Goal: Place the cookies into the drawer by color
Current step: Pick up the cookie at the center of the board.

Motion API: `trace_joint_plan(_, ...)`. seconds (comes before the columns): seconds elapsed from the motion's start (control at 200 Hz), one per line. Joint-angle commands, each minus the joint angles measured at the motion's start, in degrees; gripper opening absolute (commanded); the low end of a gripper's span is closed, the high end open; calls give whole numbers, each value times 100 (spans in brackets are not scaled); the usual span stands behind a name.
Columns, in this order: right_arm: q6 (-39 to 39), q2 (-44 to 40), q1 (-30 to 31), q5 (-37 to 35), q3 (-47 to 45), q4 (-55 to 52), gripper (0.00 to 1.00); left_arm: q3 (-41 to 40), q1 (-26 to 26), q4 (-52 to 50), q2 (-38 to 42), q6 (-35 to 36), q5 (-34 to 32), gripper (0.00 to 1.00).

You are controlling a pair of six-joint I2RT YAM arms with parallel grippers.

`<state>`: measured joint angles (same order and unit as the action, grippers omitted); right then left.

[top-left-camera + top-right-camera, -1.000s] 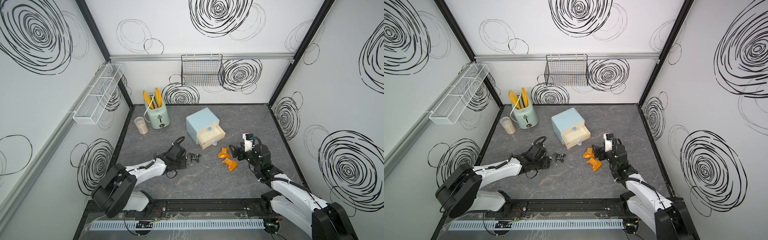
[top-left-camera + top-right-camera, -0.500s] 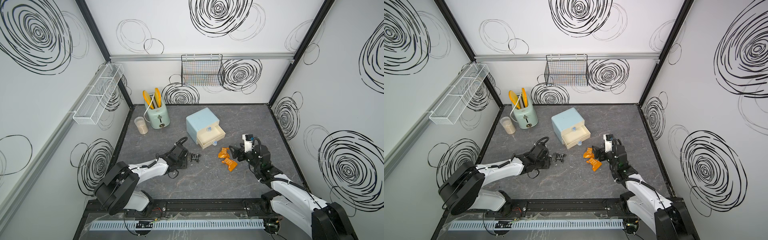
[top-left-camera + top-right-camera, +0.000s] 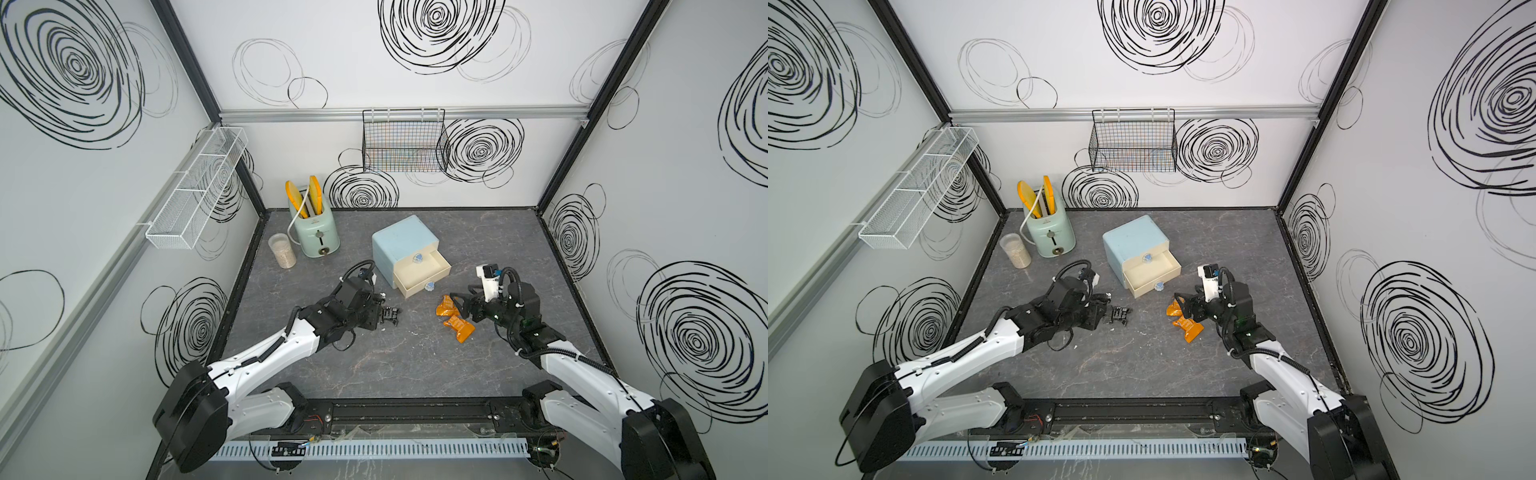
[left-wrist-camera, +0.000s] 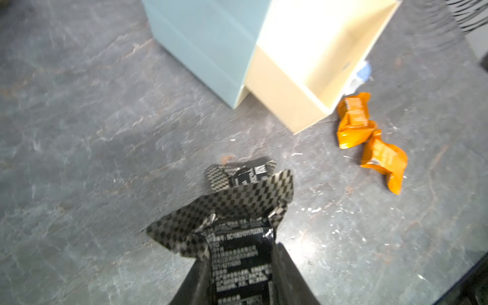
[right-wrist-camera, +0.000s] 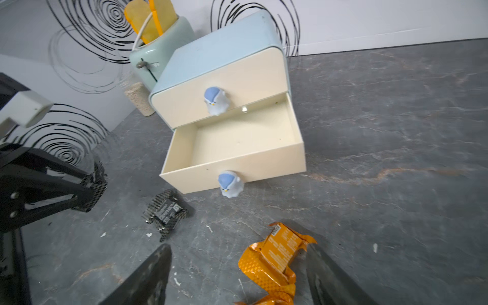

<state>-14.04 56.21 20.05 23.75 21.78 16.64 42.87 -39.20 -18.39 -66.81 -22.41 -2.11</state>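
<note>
1. In both top views the left end effector [image 3: 381, 316] is closed on a black packet [image 3: 390, 318]. The open drawer [image 3: 415, 289] lies ahead of it, off to one side. The right end effector [image 3: 459, 309] is spread over one of two orange packets [image 3: 446, 306].
2. Left wrist: the black packet is pinched by its body and its free end flops. A second black packet [image 4: 245, 174] lies just ahead. Lift clear of it before swinging over the drawer's near wall.
3. Right wrist: the fingers [image 5: 150, 274] straddle one orange packet [image 5: 274, 256], seemingly without touching it. Centre on it before closing.
</note>
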Motion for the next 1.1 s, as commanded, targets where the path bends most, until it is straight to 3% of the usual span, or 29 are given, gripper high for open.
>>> trace_joint_plan(0.0, 39, 122, 6, 1035, 373, -249, 81, 492, -274, -378, -51, 615, 105, 17)
trace_joint_plan(0.28, -41, 642, 255, 2220, 1077, -716, 73, 1303, -1080, -771, -754, 1461, -300, 18)
trace_joint_plan(0.54, 61, 1006, 631, 2289, 1388, -1021, 65, 1539, -1351, -718, -1092, 1639, -202, 19)
trace_joint_plan(0.755, -39, 1250, 767, 2363, 1478, -943, 52, 1592, -1409, -605, -1115, 1662, -108, 19)
trace_joint_plan(1.096, -134, 1471, 970, 2372, 1573, -788, 44, 1649, -1450, -481, -1166, 1648, 67, 19)
